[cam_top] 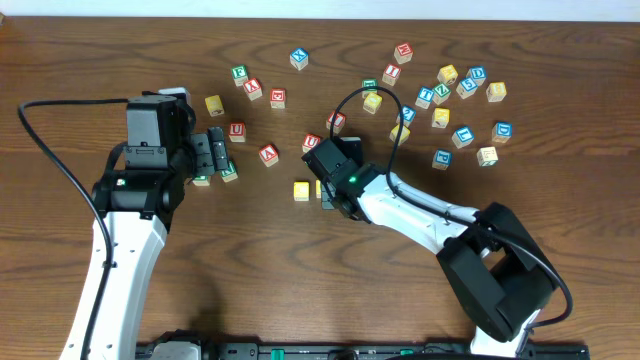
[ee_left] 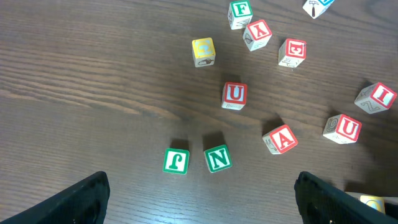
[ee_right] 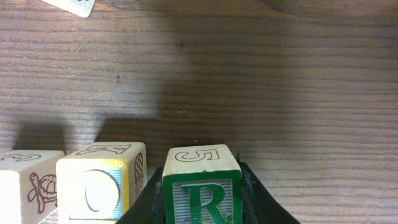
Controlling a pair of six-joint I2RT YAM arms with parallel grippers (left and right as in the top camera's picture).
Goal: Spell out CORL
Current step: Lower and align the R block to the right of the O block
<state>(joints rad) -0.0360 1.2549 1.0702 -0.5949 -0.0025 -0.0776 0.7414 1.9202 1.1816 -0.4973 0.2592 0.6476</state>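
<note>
My right gripper (ee_right: 202, 211) is shut on a green R block (ee_right: 202, 186) and holds it low on the table, just right of a yellow O block (ee_right: 99, 180). A further block (ee_right: 25, 183) with a turtle picture stands left of the O; its letter is cut off. In the overhead view the right gripper (cam_top: 333, 193) covers the R beside the yellow blocks (cam_top: 302, 190). My left gripper (ee_left: 205, 208) is open and empty above a green N block (ee_left: 217, 158) and a green block (ee_left: 176, 161) whose letter I cannot read for sure.
Red U (ee_left: 234, 94), A (ee_left: 281, 138) and other letter blocks lie scattered beyond the left gripper (cam_top: 212, 158). A large cluster of blue, yellow and red blocks (cam_top: 450, 100) lies at the far right. A black cable (cam_top: 385, 100) arcs above the right arm.
</note>
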